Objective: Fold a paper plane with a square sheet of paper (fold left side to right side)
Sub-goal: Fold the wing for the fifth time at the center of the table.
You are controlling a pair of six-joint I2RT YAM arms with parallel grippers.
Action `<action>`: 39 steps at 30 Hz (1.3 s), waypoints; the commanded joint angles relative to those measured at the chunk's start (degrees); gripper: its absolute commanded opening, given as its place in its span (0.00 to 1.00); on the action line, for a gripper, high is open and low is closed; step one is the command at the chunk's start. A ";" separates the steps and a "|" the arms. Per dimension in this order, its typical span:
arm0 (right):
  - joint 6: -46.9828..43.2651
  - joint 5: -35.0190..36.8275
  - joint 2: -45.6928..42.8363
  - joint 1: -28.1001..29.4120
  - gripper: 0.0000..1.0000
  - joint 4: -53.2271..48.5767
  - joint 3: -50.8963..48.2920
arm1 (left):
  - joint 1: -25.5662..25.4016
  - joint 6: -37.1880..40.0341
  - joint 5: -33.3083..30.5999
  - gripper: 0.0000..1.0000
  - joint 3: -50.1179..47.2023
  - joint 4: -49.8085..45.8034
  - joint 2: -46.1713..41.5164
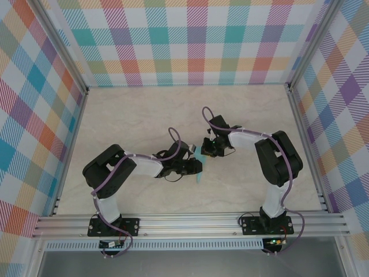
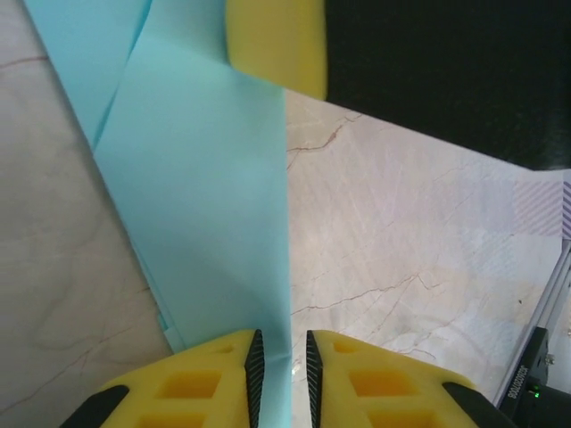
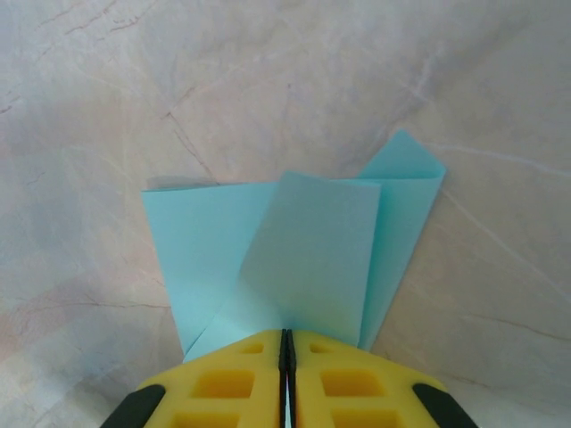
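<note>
Both arms reach in over the middle of the pale marbled tabletop (image 1: 144, 115), and their claws meet tip to tip around a turquoise sheet of paper (image 1: 199, 176).

The right claw (image 1: 206, 151) has its yellow fingers pressed flat together in the right wrist view (image 3: 286, 357), with no gap between them. It grips the sheet (image 3: 308, 259), which fans out from the fingers in several overlapping folded layers above the tabletop.

The left claw (image 1: 196, 167) is nearly closed. In the left wrist view its fingers (image 2: 285, 366) leave only a slim slit, and the straight edge of the sheet (image 2: 205, 196) runs down into that slit. The pads do not pinch the paper yet. At the sheet's far end, one yellow finger (image 2: 277, 45) of the right claw lies against the paper.
</note>
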 commanded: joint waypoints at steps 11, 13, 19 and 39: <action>-2.17 -0.55 -15.96 0.33 0.09 0.30 -7.21 | -1.63 -0.86 -4.88 0.16 -1.17 -7.40 1.46; -1.34 -2.00 -16.34 0.36 0.09 1.86 -8.65 | -1.89 -0.68 -5.47 0.16 -0.85 -8.19 1.41; 0.94 -5.04 -13.11 0.97 0.09 6.57 -10.27 | -2.43 -0.33 -6.21 0.15 -0.06 -9.38 1.77; -1.18 -2.38 -2.47 1.95 0.10 8.99 -7.94 | -2.78 -1.12 -6.55 0.11 0.49 -11.08 2.69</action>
